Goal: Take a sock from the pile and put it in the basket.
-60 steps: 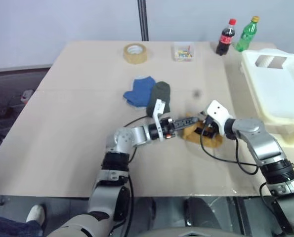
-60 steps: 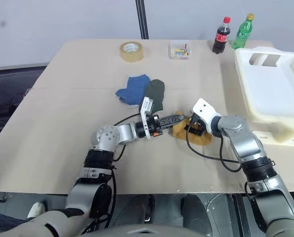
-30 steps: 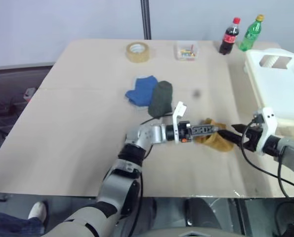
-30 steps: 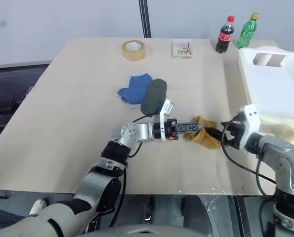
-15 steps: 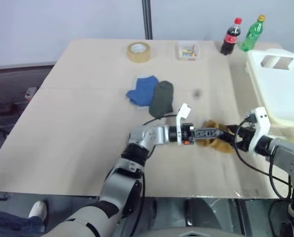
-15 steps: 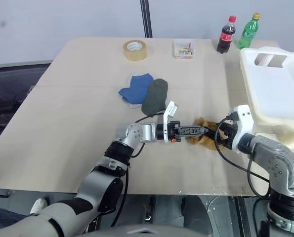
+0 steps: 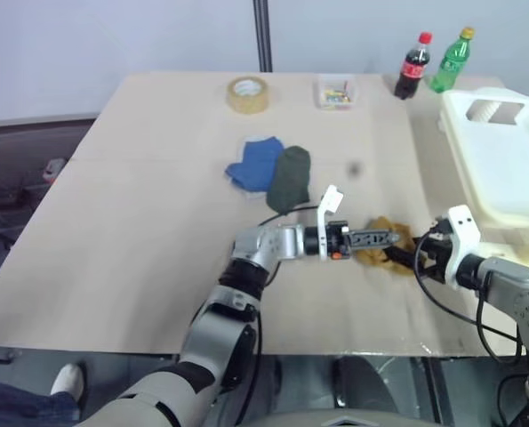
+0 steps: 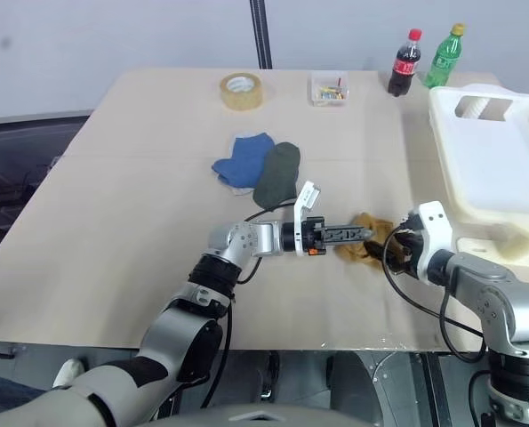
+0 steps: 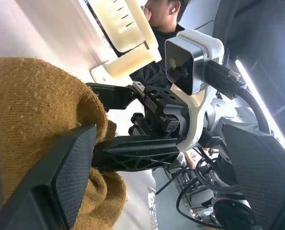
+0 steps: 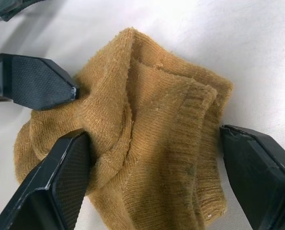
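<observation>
1. Two spread grippers, left gripper (image 7: 384, 238) and right gripper (image 7: 406, 260), bracket the mustard sock (image 10: 147, 139) near the table's (image 7: 140, 222) front-right edge, grasping nothing.
2. Closing together risks finger collision or bunching; the basket (image 7: 504, 160) waits at the right edge.

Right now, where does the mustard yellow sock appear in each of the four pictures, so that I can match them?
Left eye view: mustard yellow sock lies on the table, between the two grippers.
Right eye view: same place, right of centre.
Left wrist view: it lies along one edge, a finger of the right gripper pressing into it.
Right wrist view: it lies in the middle, crumpled.
Shared landmark: the left gripper, at the sock's edge.
</observation>
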Motion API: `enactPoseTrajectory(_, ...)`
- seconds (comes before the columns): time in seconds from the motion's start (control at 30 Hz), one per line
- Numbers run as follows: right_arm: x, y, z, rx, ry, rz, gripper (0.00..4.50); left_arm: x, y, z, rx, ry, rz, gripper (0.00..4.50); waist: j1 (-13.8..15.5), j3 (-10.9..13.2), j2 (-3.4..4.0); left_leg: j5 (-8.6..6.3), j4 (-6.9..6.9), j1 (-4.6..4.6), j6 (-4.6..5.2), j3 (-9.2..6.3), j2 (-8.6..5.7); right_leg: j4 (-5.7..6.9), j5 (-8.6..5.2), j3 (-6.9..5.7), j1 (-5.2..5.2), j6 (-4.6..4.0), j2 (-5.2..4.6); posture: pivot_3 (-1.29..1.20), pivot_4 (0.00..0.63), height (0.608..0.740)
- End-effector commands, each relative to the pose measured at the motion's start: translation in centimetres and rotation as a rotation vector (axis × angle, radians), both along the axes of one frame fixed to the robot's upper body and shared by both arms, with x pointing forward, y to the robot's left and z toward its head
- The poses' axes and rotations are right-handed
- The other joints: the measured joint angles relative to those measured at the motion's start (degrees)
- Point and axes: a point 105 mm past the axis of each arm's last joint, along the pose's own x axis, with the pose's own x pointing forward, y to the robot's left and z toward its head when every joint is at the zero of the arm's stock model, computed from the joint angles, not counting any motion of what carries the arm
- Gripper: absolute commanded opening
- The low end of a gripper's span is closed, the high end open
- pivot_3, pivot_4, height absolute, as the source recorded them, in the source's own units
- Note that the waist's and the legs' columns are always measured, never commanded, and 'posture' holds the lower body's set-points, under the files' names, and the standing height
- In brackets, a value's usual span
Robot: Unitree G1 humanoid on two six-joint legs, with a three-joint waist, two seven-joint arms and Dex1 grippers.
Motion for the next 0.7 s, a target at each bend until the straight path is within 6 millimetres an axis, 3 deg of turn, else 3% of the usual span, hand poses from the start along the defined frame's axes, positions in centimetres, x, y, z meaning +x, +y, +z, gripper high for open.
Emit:
enactPoseTrajectory(0.03, -0.4, 1.0, -0.5, 0.033, 0.026, 0.054, 3.51, 0.1, -0.1, 0.5, -0.03, -0.02, 0.009, 4.5, 0.0, 0.0, 0.0, 0.0, 0.0, 0.0, 0.0, 0.0, 0.01, 0.0, 0.0, 0.0, 0.0, 0.0, 0.02, 0.0, 0.15, 0.738)
enactPoseTrajectory(0.23, -0.3, 1.7, -0.1, 0.052, 0.012, 0.109, 0.7, 0.1, 0.3, 0.2, -0.022, -0.032, 0.02, 4.5, 0.0, 0.0, 0.0, 0.0, 0.0, 0.0, 0.0, 0.01, 0.03, -0.01, 0.0, 0.01, 0.0, 0.0, 0.02, 0.0, 0.15, 0.738)
enactPoseTrajectory(0.3, -0.3, 1.7, -0.3, 0.051, 0.015, 0.11, 0.04, 0.3, 0.4, 0.2, -0.02, -0.035, 0.028, 4.5, 0.0, 0.0, 0.0, 0.0, 0.0, 0.0, 0.0, 0.0, 0.03, 0.0, 0.0, 0.01, 0.0, 0.0, 0.03, 0.0, 0.15, 0.738)
enactPoseTrajectory(0.47, -0.2, 2.0, -0.3, 0.052, 0.012, 0.12, 0.04, 0.6, 1.1, 0.0, 0.022, -0.13, 0.056, 4.5, -0.1, 0.0, 0.0, 0.0, 0.0, 0.03, 0.0, 0.02, 0.05, 0.01, 0.0, 0.02, 0.0, -0.01, 0.05, 0.0, 0.15, 0.738)
enactPoseTrajectory(0.6, -0.3, 1.8, 0.0, 0.034, 0.005, 0.141, 0.04, -0.4, 3.3, -0.9, 0.217, -0.616, 0.051, 4.5, -0.4, 0.0, 0.03, 0.02, -0.06, 0.08, -0.04, 0.12, 0.13, 0.01, 0.01, 0.16, -0.02, -0.02, 0.1, 0.0, 0.15, 0.738)
enactPoseTrajectory(0.7, -0.3, 1.5, 0.4, 0.017, -0.007, 0.159, 0.04, -1.7, 5.2, -0.8, 0.244, -0.81, 0.045, 4.5, -0.1, 0.0, 0.04, 0.13, -0.11, 0.09, -0.25, 0.18, 0.18, 0.0, 0.01, 0.26, -0.08, -0.04, 0.1, 0.0, 0.15, 0.738)
